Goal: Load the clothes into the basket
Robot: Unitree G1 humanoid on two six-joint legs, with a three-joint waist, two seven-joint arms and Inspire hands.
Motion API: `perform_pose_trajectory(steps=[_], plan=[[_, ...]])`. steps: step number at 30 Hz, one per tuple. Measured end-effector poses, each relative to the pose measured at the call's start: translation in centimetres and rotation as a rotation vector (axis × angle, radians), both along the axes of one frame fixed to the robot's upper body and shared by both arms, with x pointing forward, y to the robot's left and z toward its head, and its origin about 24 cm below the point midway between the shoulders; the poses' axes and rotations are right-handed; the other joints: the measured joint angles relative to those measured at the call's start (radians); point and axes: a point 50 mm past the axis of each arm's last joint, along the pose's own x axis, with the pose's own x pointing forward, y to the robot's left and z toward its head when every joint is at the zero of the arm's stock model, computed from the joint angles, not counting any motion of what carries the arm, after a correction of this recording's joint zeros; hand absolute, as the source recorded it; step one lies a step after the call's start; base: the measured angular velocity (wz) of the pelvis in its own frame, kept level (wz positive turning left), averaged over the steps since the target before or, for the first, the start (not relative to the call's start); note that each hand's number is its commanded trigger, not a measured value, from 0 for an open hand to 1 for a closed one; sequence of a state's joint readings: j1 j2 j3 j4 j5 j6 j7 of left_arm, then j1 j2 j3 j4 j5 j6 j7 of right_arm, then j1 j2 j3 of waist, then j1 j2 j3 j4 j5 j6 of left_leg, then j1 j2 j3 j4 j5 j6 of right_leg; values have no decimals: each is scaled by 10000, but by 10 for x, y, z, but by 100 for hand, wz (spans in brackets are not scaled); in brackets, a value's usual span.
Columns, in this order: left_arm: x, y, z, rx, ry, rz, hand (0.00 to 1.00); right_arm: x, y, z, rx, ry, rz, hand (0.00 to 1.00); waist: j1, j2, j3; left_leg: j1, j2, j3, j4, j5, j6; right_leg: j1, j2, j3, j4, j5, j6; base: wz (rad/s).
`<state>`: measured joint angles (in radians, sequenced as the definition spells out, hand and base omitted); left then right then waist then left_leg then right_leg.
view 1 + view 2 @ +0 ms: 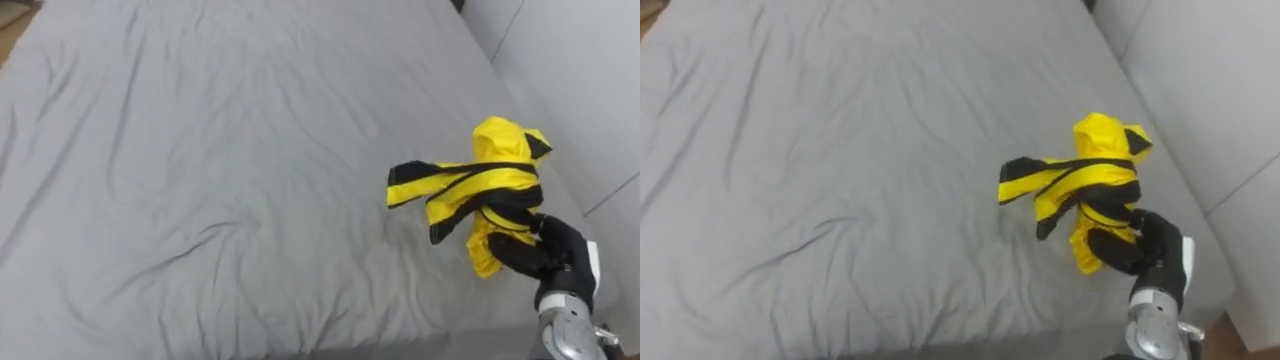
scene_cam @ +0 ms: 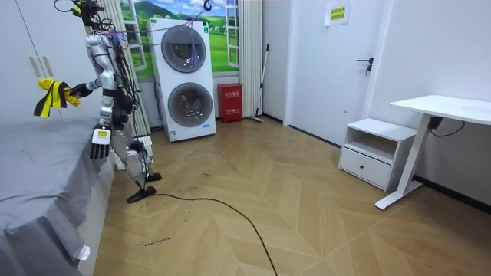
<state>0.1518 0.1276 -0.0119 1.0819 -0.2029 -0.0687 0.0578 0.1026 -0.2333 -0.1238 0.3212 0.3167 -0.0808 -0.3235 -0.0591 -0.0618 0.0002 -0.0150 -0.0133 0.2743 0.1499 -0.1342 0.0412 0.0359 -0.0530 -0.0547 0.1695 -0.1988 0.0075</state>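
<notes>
In the left eye view, the black right hand point(image 1: 555, 258) has its fingers curled round the crumpled yellow cloth garment with black stripes point(image 1: 480, 185), which bunches just above them, over the grey-sheeted bed point(image 1: 200, 180). In the room view the left hand point(image 2: 100, 143) hangs with straight fingers. The pick-up seems done, and I judge the next move is to carry the garment to a basket

The right hand point(image 1: 555, 255) is black with a white tag, on a silver metal wrist; the limbs are silver-grey.
</notes>
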Motion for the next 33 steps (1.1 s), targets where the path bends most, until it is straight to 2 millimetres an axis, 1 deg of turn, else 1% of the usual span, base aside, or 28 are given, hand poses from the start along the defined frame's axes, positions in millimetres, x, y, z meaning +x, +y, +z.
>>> perform_pose_trajectory(steps=[1, 2, 3, 5, 6, 7, 8, 9, 11, 12, 13, 14, 15, 16, 18, 19, 20, 21, 23, 24, 25, 26, 27, 28, 29, 30, 31, 33], plan=[[0, 0, 0, 75, 63, -197, 0, 0, -2, 3, -13, -113, -89, 100, -80, -6, -1, 99, 15, 115, -12, -41, -12, 36, 22, 142, 5, 1, 2, -37], [0, 0, 0, 102, 83, -274, 0, 0, -3, 4, -22, -171, -132, 100, -154, -4, -3, 131, 18, 139, -13, -64, -15, 52, 26, 178, 2, 0, 4, -31], [0, 0, 0, 180, 116, -460, 0, 1, -5, 7, -49, -277, -204, 100, -249, -7, 0, 208, 28, 259, -35, -78, -17, 66, 31, 285, 9, 0, 8, -27], [1, -1, 0, 227, 133, -595, 0, -1, -7, 9, -82, -334, -306, 100, -471, -7, -2, 300, 37, 331, -57, -131, -38, 92, 49, 412, 9, -3, 16, -28], [3, -1, 0, 211, 135, -608, 0, -4, -9, 10, -112, -373, -389, 100, -479, -3, 2, 399, 76, 568, -80, -163, -56, 88, 78, 607, 8, -4, 18, -43], [1, -1, -1, 177, 298, -589, 0, -6, -10, 10, -124, -333, -434, 100, -499, 8, -1, 499, 133, 772, -77, -250, -84, 80, 130, 806, 12, -2, 15, -52], [-1, -1, -1, 153, 382, -582, 0, -8, -11, 9, -130, -279, -468, 100, -510, 8, 0, 548, 165, 847, -75, -292, -105, 81, 145, 858, 12, 2, 10, -51], [-3, -2, -2, 119, 522, -567, 0, -12, -13, 7, -130, -139, -539, 100, -575, -3, 3, 601, 204, 1022, -75, -327, -135, 56, 183, 1015, 16, 5, 6, -45], [-5, -2, -2, 100, 699, -571, 0, -17, -14, 4, -134, 32, -621, 100, -753, 21, 8, 617, 253, 1191, -71, -374, -164, -22, 231, 1188, 39, 21, -12, -35], [-7, -2, -3, 106, 836, -605, 0, -21, -15, 1, -196, 192, -630, 100, -847, 55, 15, 638, 283, 1349, -71, -398, -184, -69, 264, 1329, 66, 25, -18, -24], [-9, -2, -3, 108, 906, -587, 0, -23, -15, 0, -190, 281, -637, 100, -903, 77, 10, 636, 299, 1389, -71, -416, -196, -105, 281, 1384, 108, 27, -21, -34], [-11, -1, -3, 139, 1038, -548, 0, -24, -15, -2, -145, 462, -660, 100, -1040, 112, 32, 633, 332, 1541, -72, -436, -212, -208, 327, 1418, 199, 27, -21, -39], [-13, 0, -4, 190, 1156, -531, 0, -26, -15, -4, -111, 603, -700, 100, -1086, 146, 41, 616, 373, 1693, -70, -463, -244, -277, 358, 1495, 185, 53, -48, -41], [-14, 0, -4, 228, 1264, -584, 0, -26, -15, -5, -89, 677, -715, 100, -1219, 163, 48, 580, 403, 1806, -70, -471, -254, -365, 393, 1598, 184, 68, -60, -30], [-16, 0, -4, 255, 1406, -590, 0, -28, -17, -9, 43, 834, -752, 100, -1447, 217, 43, 467, 417, 1840, -49, -473, -258, -504, 418, 1682, 175, 73, -65, -12], [-16, 0, -4, 238, 1425, -672, 0, -29, -21, -12, 111, 966, -873, 100, -1510, 293, 46, 351, 419, 1864, -32, -473, -257, -651, 434, 1789, 183, 87, -52, -13], [-16, -1, -4, 211, 1436, -743, 0, -30, -23, -13, 122, 1017, -963, 100, -1511, 359, 32, 284, 420, 1897, -30, -472, -256, -734, 437, 1838, 186, 108, -43, -20], [-16, -3, -5, 124, 1462, -803, 0, -33, -26, -16, 166, 1140, -1117, 100, -1520, 487, 27, 203, 420, 1934, -29, -470, -253, -825, 440, 1923, 201, 166, -25, -19], [-17, -6, -6, -32, 1526, -797, 0, -37, -30, -19, 229, 1322, -1183, 100, -1558, 642, 25, 118, 419, 2031, 4, -470, -251, -971, 440, 2044, 239, 184, -11, -25], [-17, -7, -6, -85, 1538, -771, 0, -36, -31, -20, 258, 1361, -1225, 100, -1562, 723, 31, 40, 425, 2105, 29, -470, -252, -1144, 462, 2166, 364, 184, -10, -27], [-17, -7, -6, -109, 1534, -751, 0, -36, -32, -19, 274, 1333, -1236, 100, -1590, 764, 25, -20, 427, 2139, 30, -470, -252, -1244, 467, 2182, 399, 184, -10, -23], [-16, -7, -6, -128, 1519, -766, 0, -34, -33, -18, 302, 1241, -1274, 100, -1671, 851, 38, -165, 439, 2171, 78, -470, -251, -1444, 481, 2238, 502, 186, -6, -18], [-14, -7, -6, -133, 1501, -827, 0, -34, -34, -17, 291, 1182, -1357, 100, -1684, 933, 44, -314, 472, 2190, 184, -480, -236, -1615, 521, 2371, 595, 194, 7, -16], [-14, -8, -7, -141, 1516, -869, 0, -34, -35, -16, 284, 1158, -1407, 100, -1684, 976, 54, -358, 484, 2203, 200, -492, -218, -1675, 540, 2420, 610, 195, 9, -16], [-12, -8, -7, -165, 1554, -937, 0, -33, -36, -16, 259, 1137, -1485, 100, -1719, 1083, 53, -478, 515, 2224, 256, -494, -215, -1824, 561, 2443, 684, 203, 8, -9], [-10, -9, -7, -162, 1554, -1007, 0, -30, -37, -17, 217, 1144, -1565, 100, -1828, 1189, 79, -675, 554, 2218, 402, -509, -194, -2003, 571, 2434, 720, 203, 8, -6], [-7, -10, -7, -167, 1512, -1105, 0, -29, -40, -17, 91, 1216, -1657, 100, -1862, 1327, 80, -858, 561, 2219, 449, -513, -187, -2221, 580, 2441, 802, 203, 8, -4], [-4, -11, -7, -213, 1463, -1140, 0, -28, -44, -18, 39, 1324, -1827, 100, -1865, 1485, 69, -1059, 556, 2222, 463, -509, -181, -2568, 603, 2498, 1003, 202, 10, -17]])
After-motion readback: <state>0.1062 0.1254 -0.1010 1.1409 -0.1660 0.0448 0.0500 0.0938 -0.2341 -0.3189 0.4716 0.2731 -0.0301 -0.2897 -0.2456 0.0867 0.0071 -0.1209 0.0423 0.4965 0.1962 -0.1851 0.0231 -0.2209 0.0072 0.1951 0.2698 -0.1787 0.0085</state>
